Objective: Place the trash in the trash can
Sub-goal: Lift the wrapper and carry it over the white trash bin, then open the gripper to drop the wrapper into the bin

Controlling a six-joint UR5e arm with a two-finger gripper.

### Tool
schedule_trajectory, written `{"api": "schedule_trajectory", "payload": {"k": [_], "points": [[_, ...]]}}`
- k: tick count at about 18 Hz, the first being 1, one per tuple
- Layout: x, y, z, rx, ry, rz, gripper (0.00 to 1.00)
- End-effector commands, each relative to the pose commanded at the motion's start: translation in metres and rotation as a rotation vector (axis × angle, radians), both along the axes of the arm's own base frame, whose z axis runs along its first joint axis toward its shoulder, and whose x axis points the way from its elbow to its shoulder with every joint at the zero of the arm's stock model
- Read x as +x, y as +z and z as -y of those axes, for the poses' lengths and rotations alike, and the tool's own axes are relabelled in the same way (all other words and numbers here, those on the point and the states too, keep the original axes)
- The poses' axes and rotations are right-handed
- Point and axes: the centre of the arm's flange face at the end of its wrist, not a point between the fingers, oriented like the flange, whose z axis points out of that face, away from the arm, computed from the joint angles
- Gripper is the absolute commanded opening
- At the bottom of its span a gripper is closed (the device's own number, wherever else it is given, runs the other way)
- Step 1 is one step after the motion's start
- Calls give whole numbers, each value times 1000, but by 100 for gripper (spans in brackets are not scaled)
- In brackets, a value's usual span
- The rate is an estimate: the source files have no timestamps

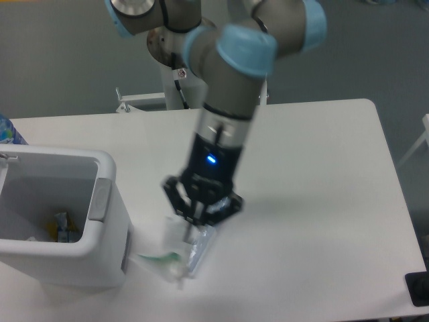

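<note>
Mask (169,253) (white) under jaws

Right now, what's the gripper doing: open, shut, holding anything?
Gripper: shut on the white mask-like sheet, lifted off the table beside the trash can.

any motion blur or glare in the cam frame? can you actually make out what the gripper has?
Fixed camera: arm and gripper smeared by motion, so jaw state is unclear; the white sheet hangs below it, soft-edged, overlapping the bottle. Trash can and table sharp. Lighting flat, no glare.
</note>
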Motion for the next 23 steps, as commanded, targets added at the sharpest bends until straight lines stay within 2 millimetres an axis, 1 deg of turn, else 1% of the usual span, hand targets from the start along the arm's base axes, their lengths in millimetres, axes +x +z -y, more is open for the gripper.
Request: {"api": "schedule_trajectory", "payload": {"k": [1,3,4,6,7,8,9,10,11,12,13,15,16,18,19,21,23], "points": [[18,10,-2,12,-19,-5,0],[49,21,-5,26,-56,-10,0],[59,22,-7,27,-72,-12,0],[73,22,-12,26,-93,-8,0],[85,18,-16,20,-113,-5,4],[100,13,-18,13,-144,-6,14],[109,8,-17,6,-159,-7,24],[111,2,-16,-3,-166,-5,38],[112,-3,-16,-9,-174,-6,65],[112,-7,-16,-15,-181,-9,95],[113,-8,-16,-16,-188,-11,100],[114,-6,-16,-12,-189,-13,100],[113,-5,-17,-10,-189,-15,100],[99,3,-17,3,-167,-22,100],[78,6,-14,6,-134,-27,100],[29,1,-9,3,-64,-23,100],[-9,-6,-3,-5,-13,-19,100]]}}
